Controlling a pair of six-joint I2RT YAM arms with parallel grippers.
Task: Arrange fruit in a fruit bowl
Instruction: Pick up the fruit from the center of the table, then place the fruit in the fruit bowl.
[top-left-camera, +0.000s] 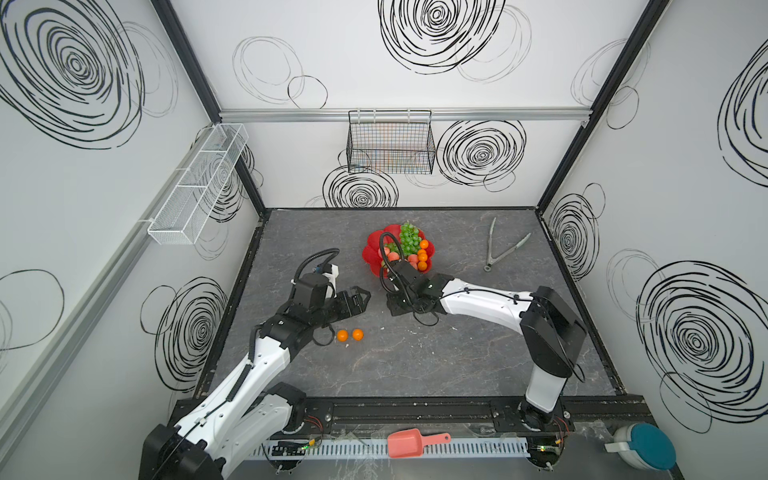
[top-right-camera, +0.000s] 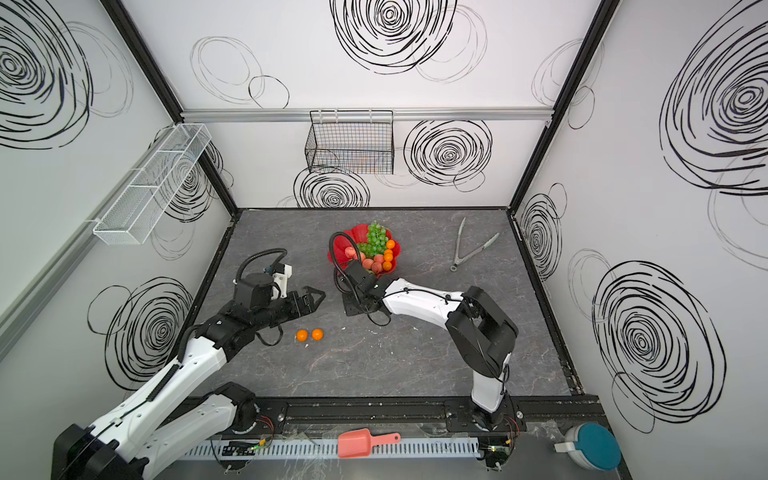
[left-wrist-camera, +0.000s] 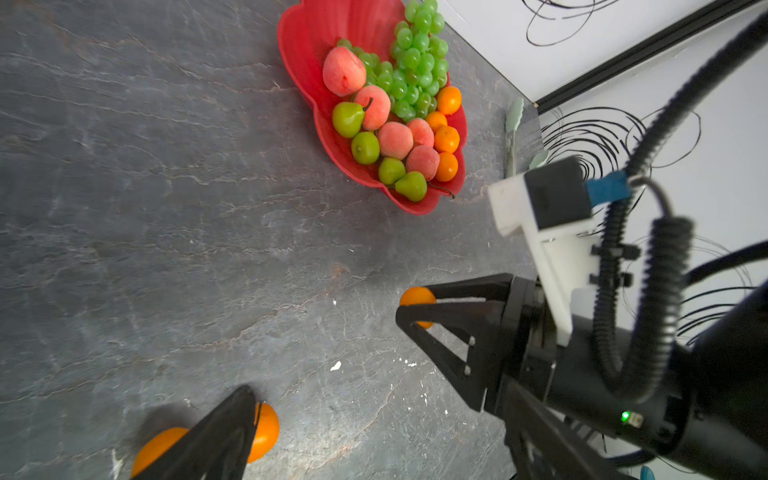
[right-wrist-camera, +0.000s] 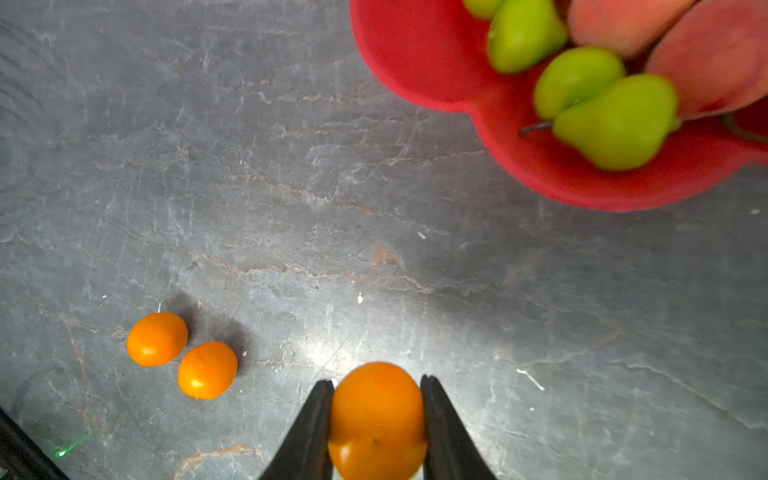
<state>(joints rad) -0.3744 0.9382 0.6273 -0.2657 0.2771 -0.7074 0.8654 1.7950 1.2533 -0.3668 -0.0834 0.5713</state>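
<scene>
- The grey tabletop (top-left-camera: 415, 365) is carrying everything.
- The right arm (top-left-camera: 478, 301) is stretching across to the bowl's front rim, its jaws clamping a tangerine (right-wrist-camera: 377, 419).
- The left arm (top-left-camera: 270, 357) is leaning in from the front left corner, its jaws standing apart and gripping nothing.
- The fruit bowl (top-left-camera: 369, 253) is sitting near the middle of the back edge.
- Grapes (left-wrist-camera: 415, 62), peaches (left-wrist-camera: 395, 139), pears (left-wrist-camera: 365, 147) and four tangerines (left-wrist-camera: 446, 139) are lying inside it.
- Two loose tangerines (top-left-camera: 342, 336) are lying side by side near the left jaws.
</scene>
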